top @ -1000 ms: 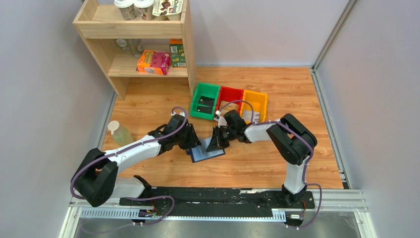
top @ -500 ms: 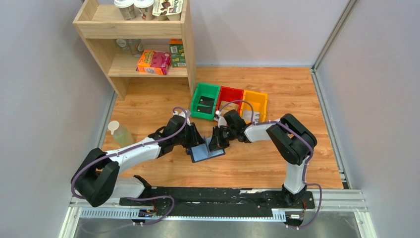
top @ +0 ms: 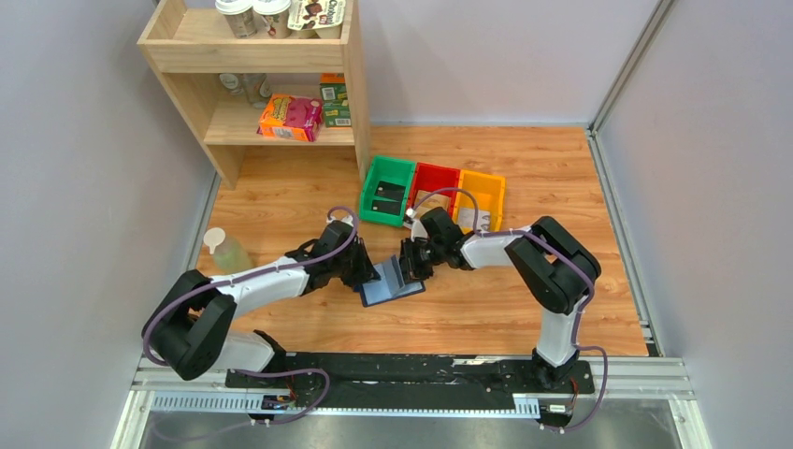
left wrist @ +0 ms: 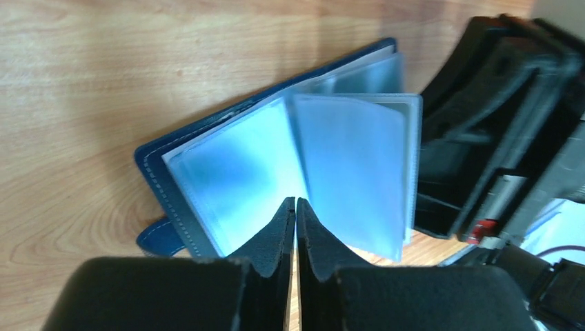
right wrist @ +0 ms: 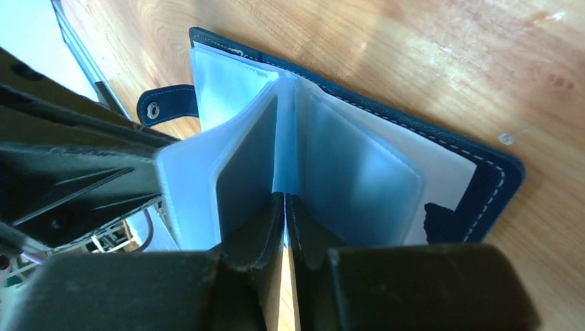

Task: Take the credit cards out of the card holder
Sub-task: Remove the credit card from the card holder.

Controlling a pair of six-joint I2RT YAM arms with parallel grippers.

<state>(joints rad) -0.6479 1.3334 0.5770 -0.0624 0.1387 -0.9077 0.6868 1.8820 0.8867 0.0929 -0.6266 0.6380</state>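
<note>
Wood table (top: 281, 187): my L gripper (left wrist: 296, 201) & R gripper (right wrist: 284, 196) are nearly shut, at the card holder (left wrist: 157, 179) pages. Clear pockets (right wrist: 359, 172) show best on wrist cams.

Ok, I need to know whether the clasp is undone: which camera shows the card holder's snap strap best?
The right wrist view: the snap strap sticks out loose from the open card holder, its snap visible. The left wrist view shows only the strap's end; from above it is too small to find.
</note>
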